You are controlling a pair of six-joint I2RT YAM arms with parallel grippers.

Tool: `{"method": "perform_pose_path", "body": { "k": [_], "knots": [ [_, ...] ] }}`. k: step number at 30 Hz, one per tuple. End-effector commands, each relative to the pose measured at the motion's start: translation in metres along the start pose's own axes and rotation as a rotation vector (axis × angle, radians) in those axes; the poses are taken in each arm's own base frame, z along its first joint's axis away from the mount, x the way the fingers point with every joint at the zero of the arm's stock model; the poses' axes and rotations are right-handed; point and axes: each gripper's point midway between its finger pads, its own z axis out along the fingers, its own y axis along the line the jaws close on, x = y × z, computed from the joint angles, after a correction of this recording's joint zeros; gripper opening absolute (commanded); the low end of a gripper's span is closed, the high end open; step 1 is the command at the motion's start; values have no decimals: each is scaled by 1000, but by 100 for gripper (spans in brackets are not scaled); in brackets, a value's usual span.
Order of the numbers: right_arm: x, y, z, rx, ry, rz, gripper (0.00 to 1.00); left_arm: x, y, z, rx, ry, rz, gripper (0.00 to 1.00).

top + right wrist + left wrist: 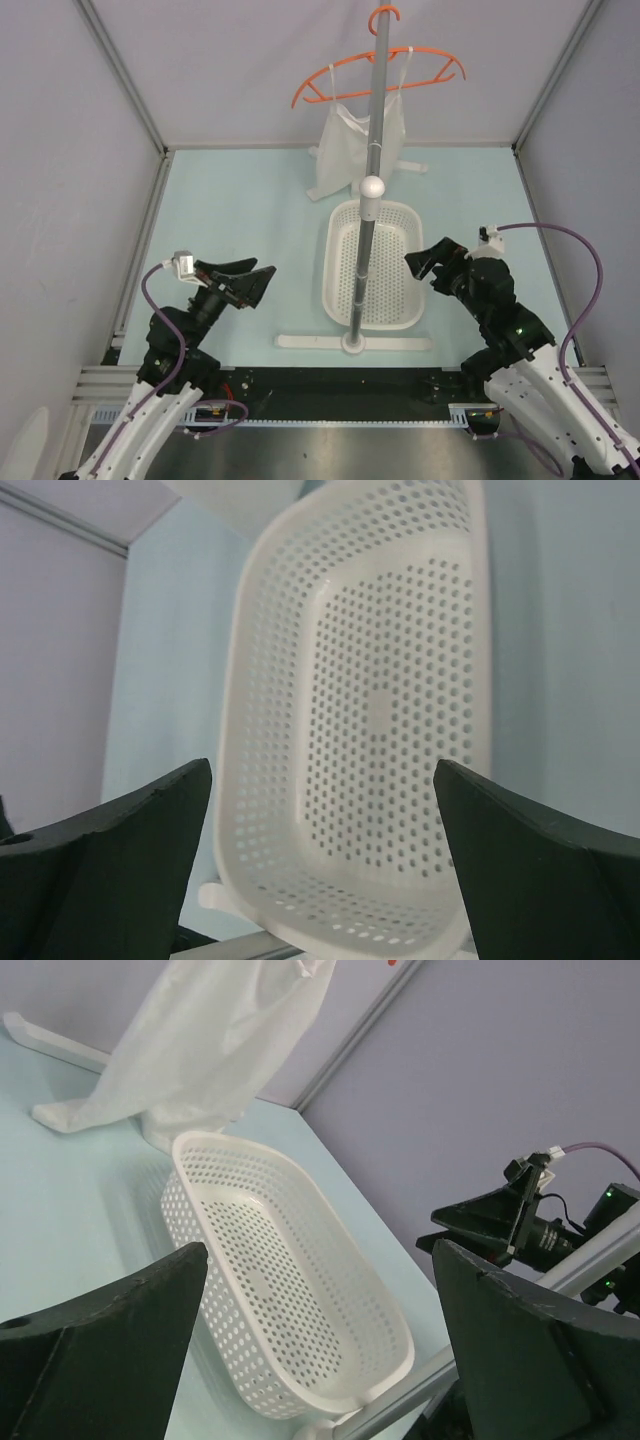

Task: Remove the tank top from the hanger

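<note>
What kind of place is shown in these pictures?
Probably a robot test cell: plain walls enclose a pale blue table, two robot arms stand at its near edge, and a tank top hangs on a hanger.

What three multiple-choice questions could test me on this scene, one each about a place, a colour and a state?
1. Where is the white perforated basket?
A. Hung on the pole
B. On the table, between the left arm and right arm
C. On the hanger

2. What colour is the hanger?
A. Orange
B. Green
C. Black

3. What state is the tank top in?
A. Lying in the basket
B. Gripped in jaws
C. Hanging on the hanger

Answers:
1 B: the top view shows the basket flat on the table between the arms.
2 A: its curved bar is bright orange.
3 C: its straps loop over the hanger, and both arms' jaws are open and well away from it.
</note>
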Motion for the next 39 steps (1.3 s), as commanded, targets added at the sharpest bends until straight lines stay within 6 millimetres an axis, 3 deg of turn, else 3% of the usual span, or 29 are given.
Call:
{"method": "perform_pose_path", "body": {
  "k": [1, 4, 10, 11, 13, 16, 17, 22, 24, 25, 26, 27, 29, 30, 31, 33, 34, 36, 37, 38, 39],
  "knots": [
    [-5, -10, -2, 55, 31, -85, 100, -16, 0, -6, -25, -43, 96, 99],
    [-8, -6, 11, 51, 82, -147, 100, -16, 0, -7, -50, -10, 115, 99],
    [-46, 20, 38, 18, 79, -256, 100, -9, 22, -4, -227, 117, 118, 100],
    [-60, 26, 44, 18, 61, -267, 100, -10, 22, -3, -243, 134, 118, 99],
    [-65, 36, 49, -17, 75, -274, 100, -6, 28, 0, -277, 165, 115, 99],
    [-70, 50, 53, -64, 84, -280, 100, -11, 24, 3, -308, 173, 63, 99],
    [-67, 53, 54, -89, 99, -280, 100, -15, 14, 8, -278, 197, 82, 99],
    [-56, 45, 55, -81, 129, -272, 100, -8, -16, 34, -168, 375, 112, 99],
    [-52, 45, 52, -87, 141, -263, 100, -13, -18, 53, -155, 399, 137, 99],
    [-51, 46, 49, -96, 145, -258, 100, -17, -16, 61, -169, 400, 149, 99],
    [-48, 49, 45, -114, 156, -255, 100, -35, -21, 70, -168, 366, 163, 99],
    [-47, 50, 43, -119, 164, -254, 100, -37, -12, 82, -188, 376, 164, 100],
    [-42, 49, 34, -126, 181, -260, 100, -68, -16, 100, -136, 311, 163, 99],
    [-41, 48, 30, -122, 187, -267, 100, -70, -8, 112, -124, 320, 137, 99],
    [-37, 43, 25, -106, 205, -270, 100, -96, -7, 122, -72, 251, 154, 100],
    [-37, 43, 12, -109, 198, -273, 100, -110, -14, 134, 32, 250, 121, 99],
    [-35, 43, 7, -112, 199, -273, 100, -119, 4, 149, 28, 232, 126, 100],
    [-32, 41, -9, -119, 196, -265, 100, -138, 1, 165, 70, 214, 174, 99],
    [-29, 39, -14, -116, 200, -262, 100, -135, 21, 181, 57, 235, 170, 99],
    [-28, 40, -19, -124, 196, -252, 100, -150, 11, 192, 96, 216, 214, 99],
    [-27, 40, -26, -140, 182, -249, 99, -152, 15, 202, 109, 227, 227, 99]
  ]
}}
